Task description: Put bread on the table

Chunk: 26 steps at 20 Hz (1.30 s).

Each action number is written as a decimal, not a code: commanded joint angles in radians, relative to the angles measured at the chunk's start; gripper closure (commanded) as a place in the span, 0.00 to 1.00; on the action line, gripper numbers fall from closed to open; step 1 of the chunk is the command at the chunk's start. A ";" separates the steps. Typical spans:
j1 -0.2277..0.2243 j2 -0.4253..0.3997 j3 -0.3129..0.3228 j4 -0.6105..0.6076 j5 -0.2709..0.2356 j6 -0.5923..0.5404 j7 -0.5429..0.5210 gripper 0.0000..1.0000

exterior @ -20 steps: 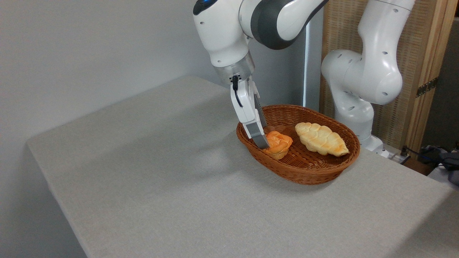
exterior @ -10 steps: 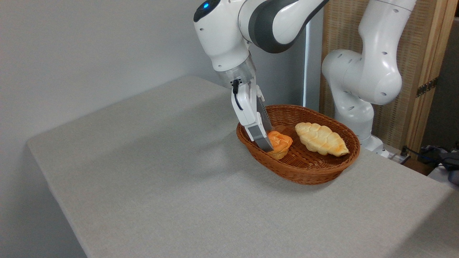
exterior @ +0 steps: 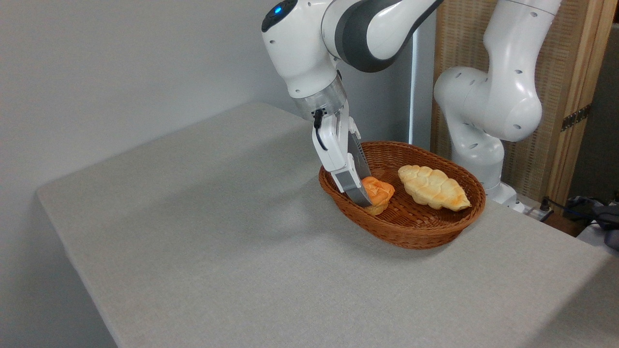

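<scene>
Still early, we judge: bread (exterior: 378, 192) sits inside basket (exterior: 425, 232), not yet on table (exterior: 217, 251). Our gripper (exterior: 363, 199) down at bun's left side; whether clamped, cannot tell. Lift, carry, set-down remain.

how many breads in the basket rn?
2. The small orange bun sits at the left end of the basket, with the gripper down at it. The longer pale braided loaf lies to its right. None looks hidden.
</scene>
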 commanded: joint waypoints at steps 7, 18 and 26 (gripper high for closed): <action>-0.006 -0.026 0.006 -0.023 0.018 0.014 0.017 0.35; -0.006 -0.026 0.004 -0.023 0.016 0.008 0.017 0.54; -0.004 -0.026 0.006 -0.022 0.016 0.003 0.012 0.61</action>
